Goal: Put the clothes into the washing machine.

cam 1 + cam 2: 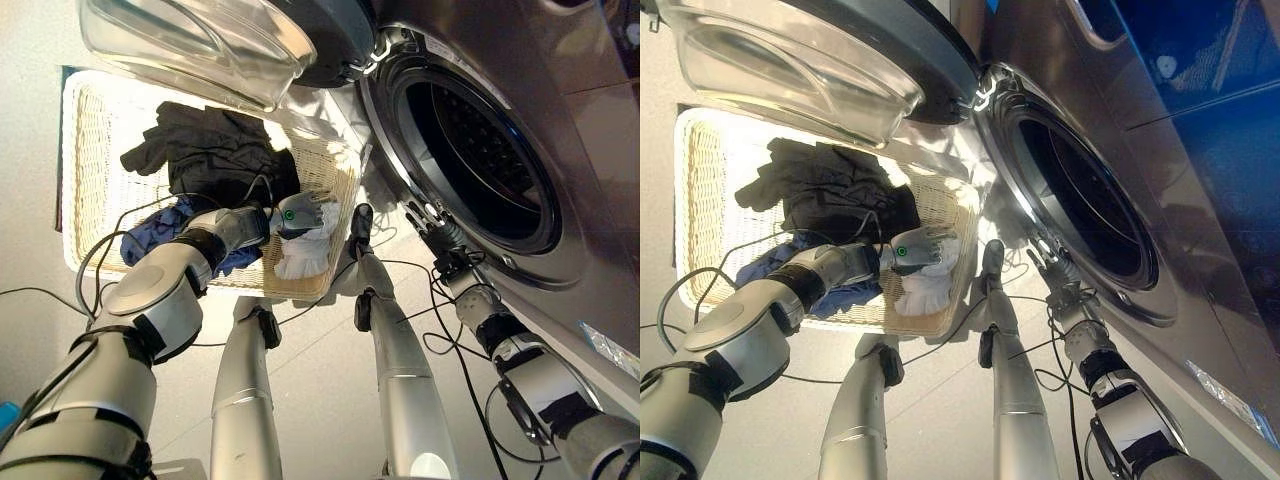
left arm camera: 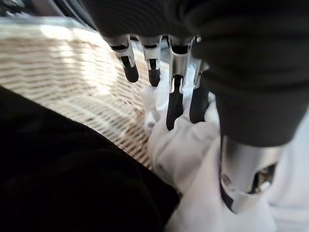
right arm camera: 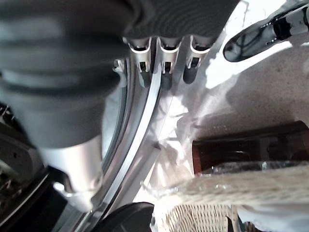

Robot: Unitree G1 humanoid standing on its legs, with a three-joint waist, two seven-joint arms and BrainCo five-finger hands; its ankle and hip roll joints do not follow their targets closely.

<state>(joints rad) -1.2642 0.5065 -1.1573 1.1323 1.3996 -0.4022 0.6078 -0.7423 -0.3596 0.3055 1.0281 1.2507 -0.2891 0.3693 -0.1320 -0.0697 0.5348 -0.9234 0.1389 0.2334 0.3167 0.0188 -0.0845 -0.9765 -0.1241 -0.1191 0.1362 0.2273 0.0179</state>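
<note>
Left wrist view: the left hand [image 2: 183, 96] rests relaxed, ungripping, on the white cloth [image 2: 193, 159] in the basket [image 1: 90, 150]; a shallow pinch could drop it. The right hand [image 1: 432, 226] hovers slack beside the basket.

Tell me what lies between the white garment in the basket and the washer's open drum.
In the left eye view, the wicker basket's right wall, then floor, separate the white garment from the drum opening.
</note>
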